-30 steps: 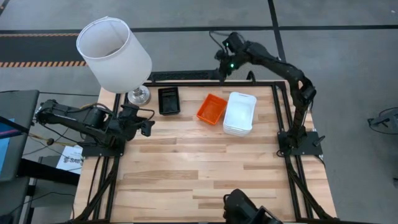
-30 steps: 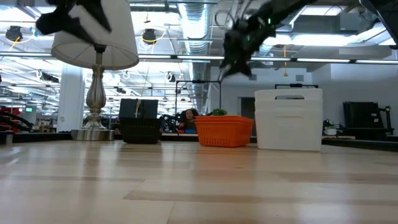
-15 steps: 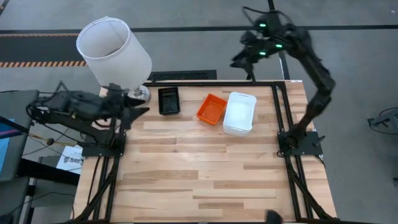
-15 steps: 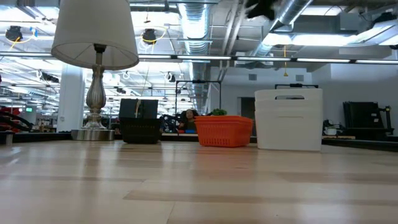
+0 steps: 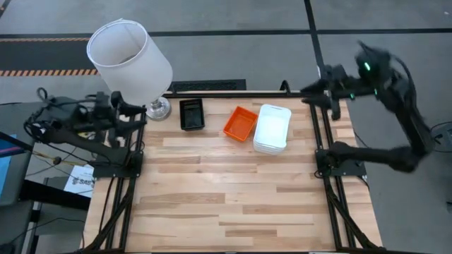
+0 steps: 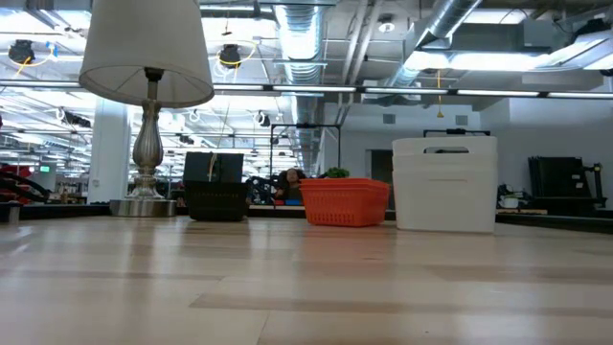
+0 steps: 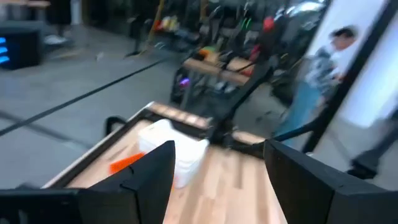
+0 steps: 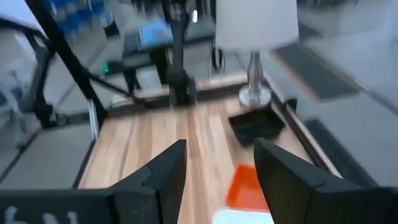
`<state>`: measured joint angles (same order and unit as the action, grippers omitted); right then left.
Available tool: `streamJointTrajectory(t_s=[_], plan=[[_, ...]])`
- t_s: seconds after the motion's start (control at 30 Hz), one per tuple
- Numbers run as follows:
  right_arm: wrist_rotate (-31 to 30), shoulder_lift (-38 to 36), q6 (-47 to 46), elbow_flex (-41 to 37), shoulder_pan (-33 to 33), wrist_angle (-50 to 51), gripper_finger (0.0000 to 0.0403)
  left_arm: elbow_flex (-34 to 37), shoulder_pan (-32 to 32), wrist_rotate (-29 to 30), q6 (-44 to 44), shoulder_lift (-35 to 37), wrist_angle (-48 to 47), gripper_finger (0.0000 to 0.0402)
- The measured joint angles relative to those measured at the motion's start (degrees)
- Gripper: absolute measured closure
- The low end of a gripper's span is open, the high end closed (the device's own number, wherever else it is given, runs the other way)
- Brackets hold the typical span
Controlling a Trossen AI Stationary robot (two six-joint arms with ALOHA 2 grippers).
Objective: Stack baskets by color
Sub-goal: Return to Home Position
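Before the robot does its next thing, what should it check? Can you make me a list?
1. Colours sorted: black baskets, orange baskets and white baskets each form their own pile at the far side of the table. Ok.
2. Every basket in view sits in a pile. Ok.
3. Left gripper open, nothing in it. Ok.
4. Right gripper open, nothing in it. Ok.
5. Both grippers away from the piles, the left one by the lamp. Ok.
6. Three baskets in each pile. Cannot tell.
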<state>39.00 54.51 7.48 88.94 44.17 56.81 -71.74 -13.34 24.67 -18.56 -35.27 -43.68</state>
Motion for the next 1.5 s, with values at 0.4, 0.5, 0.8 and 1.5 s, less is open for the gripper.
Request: streamJointTrajectory(t_s=[0.4, 0.5, 0.8, 1.5], plan=[[-6.4, -43.8, -32.4, -56.9, -4.9, -49.4, 0.0196, 36.4, 0.0, -7.2, -1.9, 30.4, 21.6, 0.0168], [-7.0, -52.3, -34.0, -63.8, -5.8, -49.5, 0.0195, 42.6, 0.0, -8.1, -2.1, 35.4, 25.1, 0.0168], [-9.0, -50.6, -36.0, -78.7, -12.4, -63.5, 0.0199, 55.5, 0.0, -8.5, -6.4, 33.4, 29.6, 0.0168], [-30.8, -50.3, -30.9, -88.4, -31.6, -62.3, 0.0198, 71.1, 0.0, -7.3, -4.6, 32.7, 47.9, 0.0168]])
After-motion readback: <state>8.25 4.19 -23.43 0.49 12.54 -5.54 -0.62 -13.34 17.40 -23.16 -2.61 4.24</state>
